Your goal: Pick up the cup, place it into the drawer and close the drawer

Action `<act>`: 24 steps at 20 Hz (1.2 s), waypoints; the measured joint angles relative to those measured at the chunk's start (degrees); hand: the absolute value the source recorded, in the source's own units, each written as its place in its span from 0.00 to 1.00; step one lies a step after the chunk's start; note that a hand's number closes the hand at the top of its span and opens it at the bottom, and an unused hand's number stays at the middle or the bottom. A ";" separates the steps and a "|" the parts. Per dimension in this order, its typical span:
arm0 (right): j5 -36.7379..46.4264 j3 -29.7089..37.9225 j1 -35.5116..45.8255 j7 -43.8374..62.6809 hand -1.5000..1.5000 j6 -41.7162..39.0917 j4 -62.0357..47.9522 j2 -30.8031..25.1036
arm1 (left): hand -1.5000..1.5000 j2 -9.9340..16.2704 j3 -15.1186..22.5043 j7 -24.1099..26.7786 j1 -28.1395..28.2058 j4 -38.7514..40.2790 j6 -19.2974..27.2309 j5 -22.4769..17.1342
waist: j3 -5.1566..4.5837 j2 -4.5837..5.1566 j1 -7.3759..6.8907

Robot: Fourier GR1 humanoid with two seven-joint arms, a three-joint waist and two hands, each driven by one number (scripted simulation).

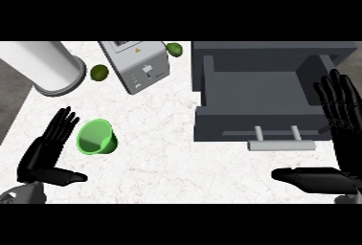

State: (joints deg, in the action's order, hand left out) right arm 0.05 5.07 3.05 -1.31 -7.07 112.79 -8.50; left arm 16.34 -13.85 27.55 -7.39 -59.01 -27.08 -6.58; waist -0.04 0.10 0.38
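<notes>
Here's the white marbled counter (170, 158), seen from above at a slant. The green cup (97, 137) sits on it towards the left edge, open mouth tipped up at us, nothing holding it. Right beside it, on its left, is the left hand (44, 153): fingers straight and released, thumb stuck out sideways below the cup, and there's a thin gap between fingertips and cup rim, so no contact that I can see.

Over at the right edge, the right hand (339, 129) is also released, fingers straight and pointing towards the far edge, thumb spread out low across the counter. It overlaps the right wall of the drawer (258, 98) from this angle; whether it touches that wall, I cannot tell.

The grey drawer is pulled open out of its grey cabinet (276, 50) at the far right corner, its pale bar handle (280, 143) on 2 posts facing the near edge.

Along the far edge: a big white cylinder (46, 67) at the far left corner, a grey boxy appliance (138, 67) lying angled in the middle, and 2 small dark green round fruits, 1 (99, 72) between cylinder and appliance, the other (174, 48) just right of the appliance.
</notes>
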 measured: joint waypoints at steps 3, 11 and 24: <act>0.68 -0.16 0.01 -1.33 0.00 -0.10 -1.16 0.38 | 0.00 1.77 -1.02 4.89 -3.65 9.16 -0.35 1.98 | -0.01 0.01 0.05; -0.19 0.73 0.77 -0.95 0.00 -1.11 -1.30 0.08 | 0.00 3.53 -1.62 16.90 -11.92 31.41 3.16 6.94 | -0.07 0.14 0.39; 0.20 -0.63 1.16 0.12 0.00 -1.47 -0.58 0.84 | 0.00 3.79 -1.22 25.47 -17.24 44.12 6.57 9.85 | -0.21 0.47 1.17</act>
State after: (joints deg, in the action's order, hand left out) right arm 0.25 4.44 4.21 -1.19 -8.54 112.22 -7.66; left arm 20.13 -15.06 53.01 -24.63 -14.89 -20.51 3.27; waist -0.24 0.57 1.55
